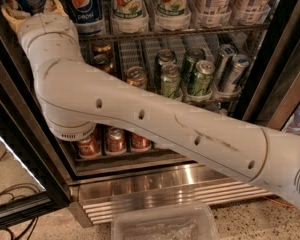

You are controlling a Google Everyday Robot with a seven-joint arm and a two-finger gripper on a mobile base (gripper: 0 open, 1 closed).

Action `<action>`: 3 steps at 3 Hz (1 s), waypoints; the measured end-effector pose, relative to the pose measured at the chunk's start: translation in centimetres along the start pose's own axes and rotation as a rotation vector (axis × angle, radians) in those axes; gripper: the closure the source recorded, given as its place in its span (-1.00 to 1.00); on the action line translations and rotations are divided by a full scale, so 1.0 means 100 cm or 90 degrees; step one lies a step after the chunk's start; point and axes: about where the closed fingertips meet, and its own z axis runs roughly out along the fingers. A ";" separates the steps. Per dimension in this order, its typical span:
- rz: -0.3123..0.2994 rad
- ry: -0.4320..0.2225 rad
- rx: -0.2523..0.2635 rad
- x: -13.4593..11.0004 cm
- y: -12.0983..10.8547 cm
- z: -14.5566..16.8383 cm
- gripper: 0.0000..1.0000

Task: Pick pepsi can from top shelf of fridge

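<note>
Your gripper [29, 8] sits at eleven o'clock by the top shelf [190, 30], grip impossible to tell, with the pepsi can [84, 6] at its three o'clock, where a crooked pull could topple it.

1. The blue aluminium pepsi can [83, 6], upper left of the frame, bears a red-white-blue roundel and white lettering.
2. The tan gripper [29, 8], in the upper left corner, tops an off-white plastic arm [140, 119] with dark scuffs and small black holes.
3. White-and-green 7UP cans [126, 4], top centre.
4. Green silver-topped cans [171, 80], centre.
5. Reddish-orange cans [115, 140], lower left.
6. Ribbed silver steel fridge base [165, 189], bottom.
</note>
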 end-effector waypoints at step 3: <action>-0.012 -0.141 0.067 -0.059 -0.042 -0.020 1.00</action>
